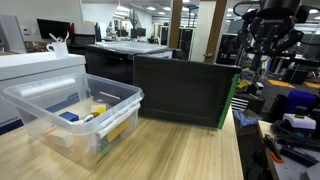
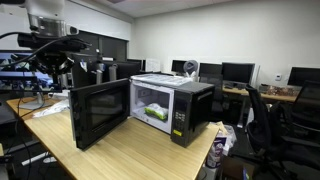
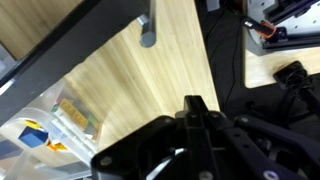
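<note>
The microwave door (image 2: 98, 112) stands swung open over the wooden table (image 1: 180, 150); in the wrist view only its dark edge shows, cut off at the top corner. The gripper (image 3: 195, 108) hangs above it, fingers pressed together and empty. Inside the microwave (image 2: 185, 105) a green-yellow item (image 2: 155, 113) is too small to name. A clear bin (image 1: 75, 115) of coloured blocks (image 3: 75, 118) sits near the door.

An open-plan office: rows of monitors (image 2: 235, 72), desks (image 2: 283, 93) and swivel chairs (image 2: 268, 118).
</note>
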{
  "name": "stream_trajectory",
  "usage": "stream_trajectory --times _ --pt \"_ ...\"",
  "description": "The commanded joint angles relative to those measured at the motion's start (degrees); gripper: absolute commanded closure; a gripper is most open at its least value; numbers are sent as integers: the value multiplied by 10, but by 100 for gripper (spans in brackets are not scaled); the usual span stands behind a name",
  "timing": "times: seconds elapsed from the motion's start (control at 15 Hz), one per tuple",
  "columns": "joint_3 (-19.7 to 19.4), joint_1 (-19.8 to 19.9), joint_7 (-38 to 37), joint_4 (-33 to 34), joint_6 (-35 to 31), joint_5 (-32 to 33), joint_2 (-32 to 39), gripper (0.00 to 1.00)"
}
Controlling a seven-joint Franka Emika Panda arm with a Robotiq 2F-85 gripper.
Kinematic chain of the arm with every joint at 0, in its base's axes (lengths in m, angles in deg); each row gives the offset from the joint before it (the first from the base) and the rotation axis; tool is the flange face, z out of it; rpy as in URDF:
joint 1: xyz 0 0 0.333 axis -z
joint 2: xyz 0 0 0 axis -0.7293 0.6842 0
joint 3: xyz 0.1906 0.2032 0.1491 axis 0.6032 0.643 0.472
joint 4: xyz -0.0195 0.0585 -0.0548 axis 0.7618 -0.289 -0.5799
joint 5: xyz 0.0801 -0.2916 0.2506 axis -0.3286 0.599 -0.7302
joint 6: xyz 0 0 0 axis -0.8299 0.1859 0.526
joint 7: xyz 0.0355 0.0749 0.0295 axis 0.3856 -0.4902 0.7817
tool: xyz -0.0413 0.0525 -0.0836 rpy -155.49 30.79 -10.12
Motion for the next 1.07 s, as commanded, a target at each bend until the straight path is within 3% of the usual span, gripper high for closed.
stream_trajectory --times 0.0,0.2,0.47,0.6,0.87,1.0 --pt "57 44 38 -16 -15 8 34 100" --pt "148 82 33 -23 -128 -55 18 100" --pt "299 146 22 -21 -293 -186 -31 100" --pt "355 178 24 -8 -385 -251 -71 100" --pt "414 246 38 54 -527 -357 -132 100" --pt "443 310 39 105 -577 -380 -161 100"
